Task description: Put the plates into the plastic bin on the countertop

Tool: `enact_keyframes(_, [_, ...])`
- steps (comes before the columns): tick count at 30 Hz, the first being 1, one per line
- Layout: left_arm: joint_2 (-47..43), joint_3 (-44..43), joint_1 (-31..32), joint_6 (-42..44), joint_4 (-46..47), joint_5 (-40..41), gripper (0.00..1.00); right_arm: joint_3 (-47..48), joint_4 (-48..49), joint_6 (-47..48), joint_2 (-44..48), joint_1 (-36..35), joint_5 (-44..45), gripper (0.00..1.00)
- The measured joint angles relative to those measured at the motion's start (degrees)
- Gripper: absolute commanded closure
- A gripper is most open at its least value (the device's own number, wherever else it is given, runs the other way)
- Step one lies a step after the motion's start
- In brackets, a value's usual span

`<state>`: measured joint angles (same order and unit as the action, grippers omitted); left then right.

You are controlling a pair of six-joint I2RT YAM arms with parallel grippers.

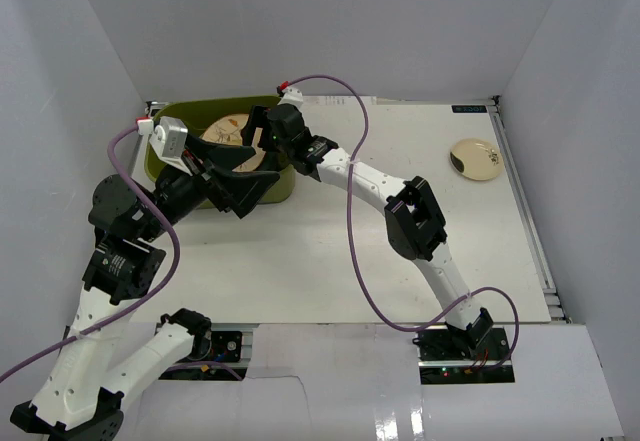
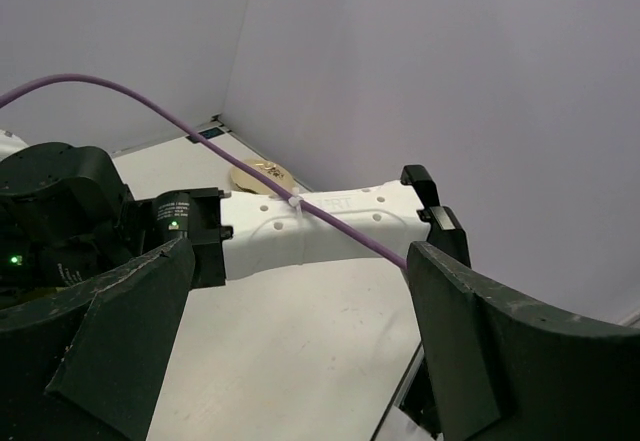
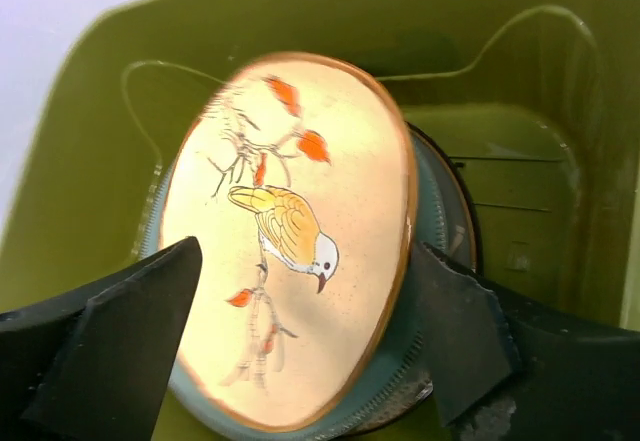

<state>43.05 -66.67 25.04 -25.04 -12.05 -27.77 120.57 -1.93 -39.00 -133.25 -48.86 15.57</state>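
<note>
Hanging wide open, the right pincer (image 3: 305,261) straddles a cream bird plate (image 3: 330,141) without gripping it. That one's lying on a teal-rimmed plate (image 3: 425,361) inside the green bin (image 3: 90,161). The left pincer (image 2: 300,251) gapes empty nearby. One small plate (image 1: 474,157) sits far right on the desk (image 1: 400,251).

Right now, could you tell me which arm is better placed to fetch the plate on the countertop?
Right, probably: the plate lies on its side; the left hand sits across by the bin.

We see a small dark rectangular sticker (image 1: 470,109) at the far right corner of the desk (image 1: 330,261), and a thin metal rail (image 1: 532,231) along its right edge.
</note>
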Motion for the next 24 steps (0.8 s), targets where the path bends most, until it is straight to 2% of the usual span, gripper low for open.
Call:
enact_keyframes(1, [0.0,0.0,0.1,0.2,-0.2,0.8,0.02,0.0,-0.2,0.8,0.0,-0.3,0.8,0.03])
enact_keyframes(2, [0.0,0.0,0.2,0.2,-0.4,1.6,0.02,0.0,-0.4,1.7,0.0,-0.5,1.5,0.01])
enact_keyframes(5, [-0.1,-0.2,0.3,0.6,-1.8,4.9,0.02,0.0,-1.0,6.4,0.1,-1.6,5.4,0.1])
enact_keyframes(8, [-0.3,-0.5,0.3,1.2,-3.4,8.6,0.02,0.1,-2.0,12.9,0.3,-2.8,10.6,0.1])
enact_keyframes(9, [-0.5,-0.6,0.3,1.3,-3.7,9.7,0.02,0.1,-2.4,15.1,0.3,-3.2,12.3,0.08])
enact_keyframes(10, [-0.6,-0.6,0.3,1.5,-4.1,10.6,0.02,0.1,-2.7,17.0,0.5,-3.5,13.6,0.01])
enact_keyframes(12, [-1.0,-0.6,0.3,1.8,-4.6,12.2,0.02,-0.6,-2.8,20.6,1.4,-3.8,16.4,0.11])
enact_keyframes(14, [-1.3,-0.6,0.3,2.1,-4.9,13.4,0.02,-3.8,-3.5,22.8,4.3,-3.4,18.8,0.17])
enact_keyframes(15, [-1.5,-0.6,0.3,2.3,-4.9,13.7,0.02,-7.8,-2.3,22.7,7.3,-2.7,19.1,0.28])
enact_keyframes(16, [-1.7,-0.5,0.4,2.4,-5.2,14.0,0.02,-11.5,-2.7,22.7,10.4,-1.9,19.6,0.32])
enact_keyframes(18, [-2.6,0.3,0.9,2.8,-5.3,14.3,0.02,-22.4,-0.8,20.8,19.6,2.3,18.6,0.38])
enact_keyframes(19, [-3.2,1.1,1.3,2.8,-5.4,14.2,0.02,-28.1,0.4,19.5,24.2,5.5,17.8,0.49])
enact_keyframes(22, [-5.1,5.0,3.0,2.9,-4.9,11.8,0.02,-42.9,3.3,13.8,37.7,20.7,16.8,0.6])
enact_keyframes(24, [-5.8,8.6,4.2,2.9,-3.7,9.0,0.02,-51.0,5.5,9.7,43.7,32.2,16.5,0.59])
